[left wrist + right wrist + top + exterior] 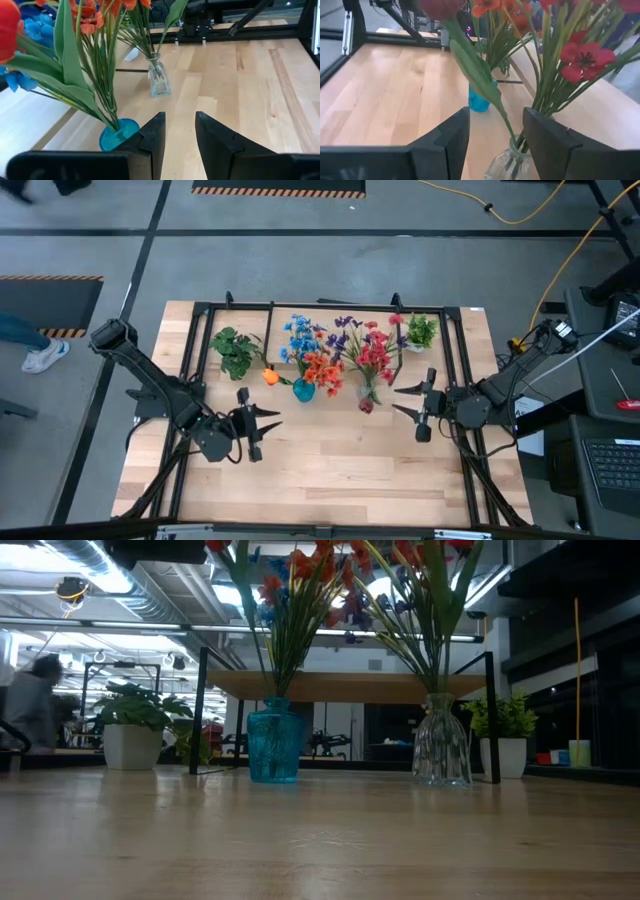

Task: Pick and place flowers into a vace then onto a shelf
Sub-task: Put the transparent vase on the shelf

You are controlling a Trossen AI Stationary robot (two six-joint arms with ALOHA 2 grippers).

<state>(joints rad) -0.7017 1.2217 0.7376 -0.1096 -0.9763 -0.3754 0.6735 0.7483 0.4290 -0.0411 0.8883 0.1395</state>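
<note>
Both vases stand filled at the shelf's front edge; you have open surface on the near side.

Taking the shelf [330, 315] as your mark: the blue vase [304, 390] and the clear vase [366, 402] sit on the surface [330, 465] just in front of it, flowers [340, 350] leaning back over its board. One orange tulip [270, 377] leans out of the blue vase. Your left claw [262, 423] hovers further out from the shelf than the blue vase, fingers parted, holding nothing. Your right claw [405, 402] hangs beside the clear vase, part open and empty. Potted plants [235, 352] flank the shelf's ends.
</note>
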